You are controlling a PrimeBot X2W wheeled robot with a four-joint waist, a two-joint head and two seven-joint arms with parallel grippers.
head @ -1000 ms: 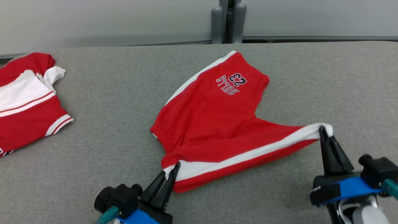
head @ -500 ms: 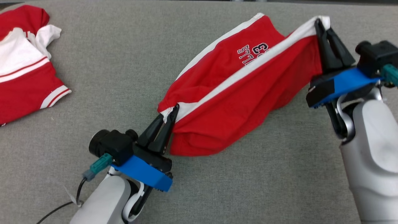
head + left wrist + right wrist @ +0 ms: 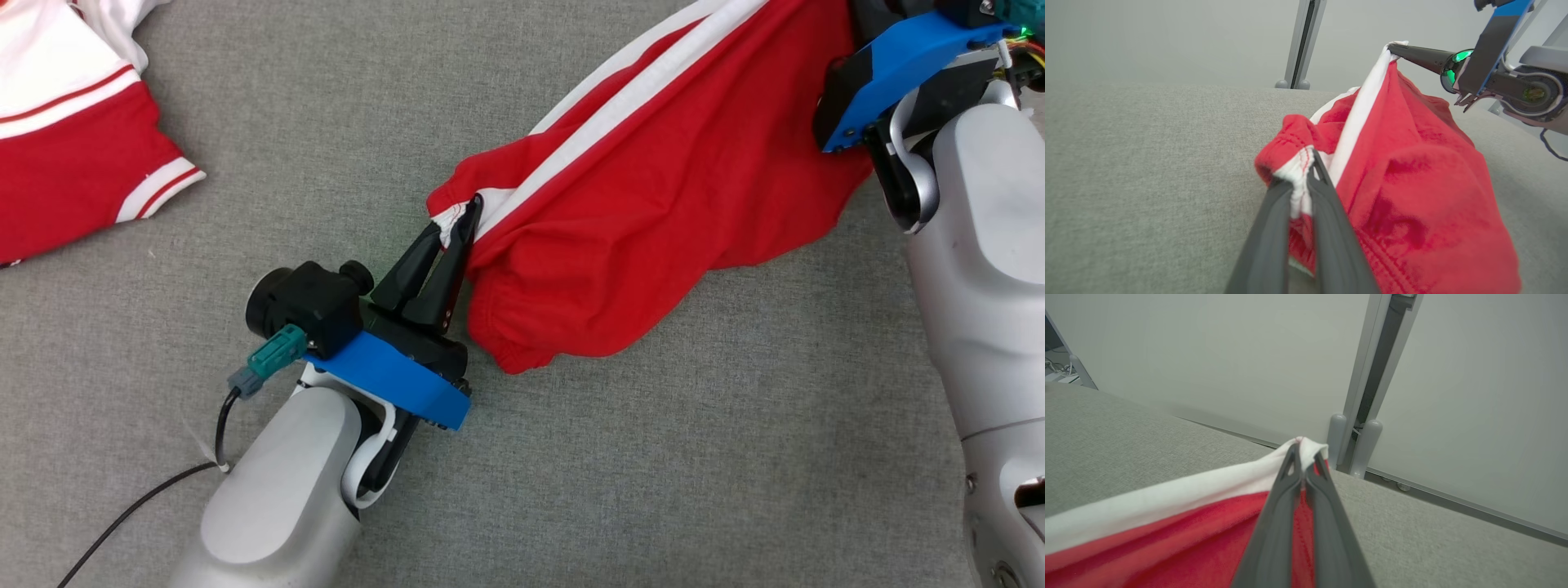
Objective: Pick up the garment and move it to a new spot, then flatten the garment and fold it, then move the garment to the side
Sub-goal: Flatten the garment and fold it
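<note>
Since a second ago the red shorts (image 3: 653,188) have gone from lying spread on the grey table (image 3: 653,474) to being stretched and bunched between my two grippers. The head camera has also tipped down, so I don't count the shift of the whole picture as movement.

The grey table runs under everything, and in the wrist views a pale wall stands behind it. The red shorts stretch in a slanted line from the middle of the head view up to its top right corner, white side stripe uppermost, with a loose red fold sagging below. I cannot tell whether that fold touches the table. A red-and-white garment (image 3: 73,139) lies flat at the upper left, well apart from the shorts.

My right forearm (image 3: 980,269) fills the right edge, and my left forearm (image 3: 286,490) rises from the bottom.

The left gripper (image 3: 469,211) has its jaws pinched together on the white-edged waistband corner. From the left wrist camera, the right gripper (image 3: 1304,457) sits higher, its jaws clamped on the white tip of the leg hem.
</note>
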